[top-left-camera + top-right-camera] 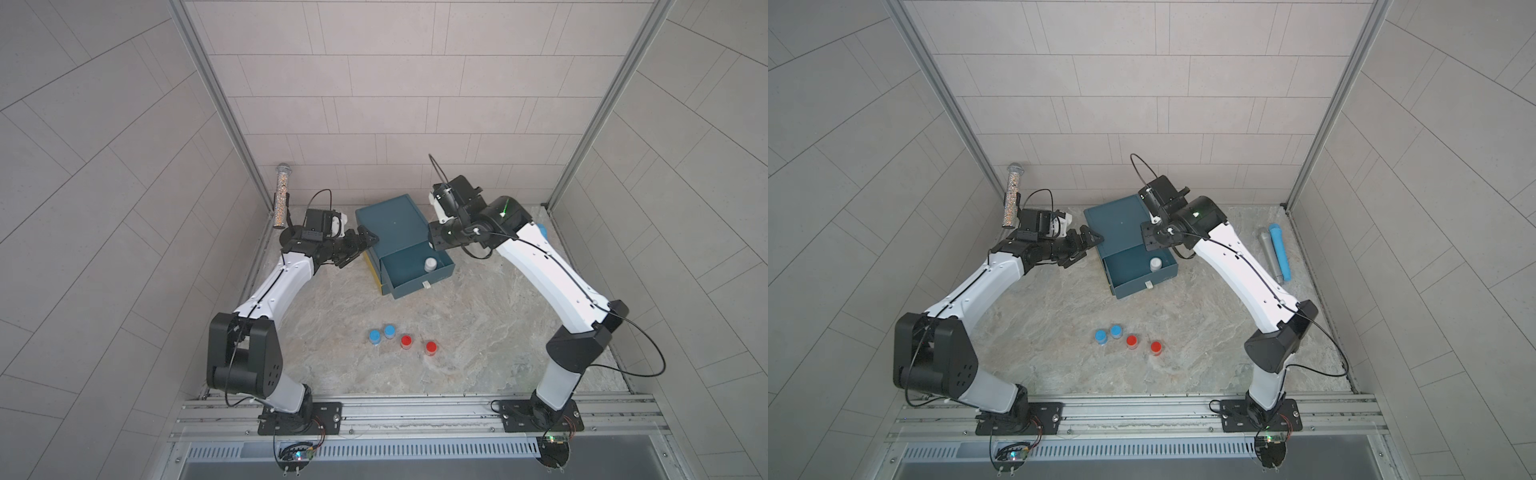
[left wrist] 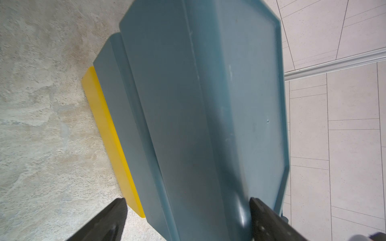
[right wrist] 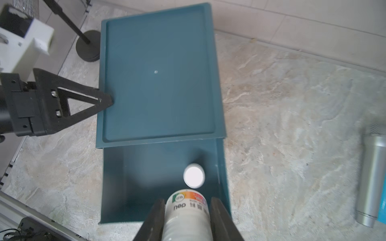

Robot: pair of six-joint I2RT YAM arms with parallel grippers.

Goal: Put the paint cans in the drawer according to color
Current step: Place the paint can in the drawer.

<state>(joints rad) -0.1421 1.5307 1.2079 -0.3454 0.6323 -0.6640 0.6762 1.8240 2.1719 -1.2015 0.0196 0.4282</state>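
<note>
**Right Claw Grips White Can Over Drawer**

Right gripper [image 3: 188, 217] clamps a white can [image 3: 187, 210] above the open drawer [image 3: 117, 187], beside a second white can [image 3: 194, 175]. Its arm reaches forward, wrist pitched down. Left gripper [image 2: 186, 219] straddles the cabinet [image 1: 392, 220] edge, jaws apart.

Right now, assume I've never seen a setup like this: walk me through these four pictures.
Two robot arms stand at a marble table. Two pictures look down from overhead; the others come from cameras on each wrist. The left gripper, jaws open, braces the teal drawer unit. The right gripper holds a white paint can over the open drawer, where another white can already sits. Two blue cans and two red cans wait on the table. Microphones lie aside.
</note>
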